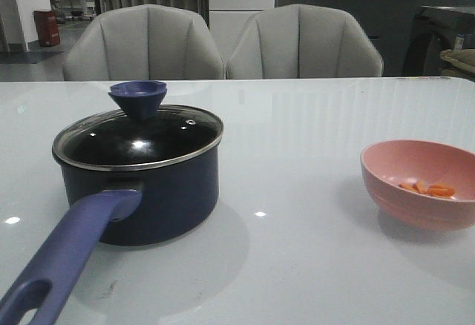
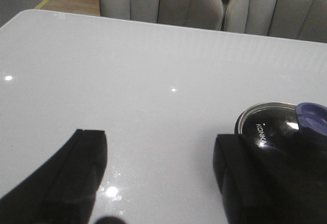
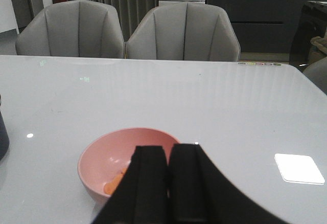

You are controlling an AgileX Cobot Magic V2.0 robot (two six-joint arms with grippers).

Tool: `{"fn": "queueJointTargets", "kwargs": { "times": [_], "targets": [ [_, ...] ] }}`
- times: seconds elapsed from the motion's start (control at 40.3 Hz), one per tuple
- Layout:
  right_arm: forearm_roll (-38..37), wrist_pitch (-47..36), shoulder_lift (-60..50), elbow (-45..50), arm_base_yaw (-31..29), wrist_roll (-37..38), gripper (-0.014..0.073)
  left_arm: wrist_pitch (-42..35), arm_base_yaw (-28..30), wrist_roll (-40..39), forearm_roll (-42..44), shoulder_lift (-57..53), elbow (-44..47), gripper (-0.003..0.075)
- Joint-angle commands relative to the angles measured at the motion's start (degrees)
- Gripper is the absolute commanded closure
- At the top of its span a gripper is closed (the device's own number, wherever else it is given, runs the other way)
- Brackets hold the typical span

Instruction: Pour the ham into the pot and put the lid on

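Observation:
The dark navy pot (image 1: 148,199) stands on the left of the white table, its lavender-blue handle (image 1: 67,254) pointing toward me. The glass lid (image 1: 141,139) with its blue-purple knob (image 1: 138,96) sits on the pot. A few orange-pink ham pieces (image 1: 430,188) lie in the pink bowl (image 1: 419,184) at the right. Neither gripper shows in the front view. My left gripper (image 2: 158,137) is open and empty over bare table, with the lid (image 2: 271,124) just beside one finger. My right gripper (image 3: 168,150) is shut and empty, back from the bowl (image 3: 110,155) and the ham (image 3: 115,183).
Two grey chairs (image 1: 145,43) (image 1: 304,43) stand behind the table's far edge (image 1: 334,79). The pot's side shows at the edge of the right wrist view (image 3: 2,132). A counter and a dark cabinet stand further back.

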Motion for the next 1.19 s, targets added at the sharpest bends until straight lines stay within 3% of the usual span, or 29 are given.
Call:
{"fn": "queueJointTargets", "kwargs": {
  "times": [0.0,0.124,0.273,0.471,0.595,0.844,1.166],
  "targets": [
    [-0.42,-4.79,-1.13,0.62,-0.32,-0.17,0.0453,-5.16,0.19,-0.63,-0.68,0.84,-2.11,0.0209],
    [-0.42,-4.79,-1.13,0.62,-0.32,-0.17,0.0453,-3.33,0.19,-0.63,-0.68,1.37,-3.67,0.0174],
    [-0.42,-4.79,-1.13,0.62,-0.32,-0.17,0.0453,2.65,0.19,-0.63,-0.68,4.85,-8.16,0.0076],
    [-0.42,-4.79,-1.13,0.62,-0.32,-0.17,0.0453,9.27,-0.41,-0.63,-1.01,12.55,-15.34,0.0066],
    [-0.42,-4.79,-1.13,0.62,-0.32,-0.17,0.0453,11.22,-4.18,-0.63,-1.18,18.17,-20.04,0.0066],
    [-0.42,-4.79,-1.13,0.62,-0.32,-0.17,0.0453,11.78,-17.55,-1.28,-1.27,32.05,-29.13,0.0071],
    [-0.42,-4.79,-1.13,0.62,-0.32,-0.17,0.0453,23.84,-22.46,-6.88,-1.17,53.01,-47.14,0.0071]
  ]
}}
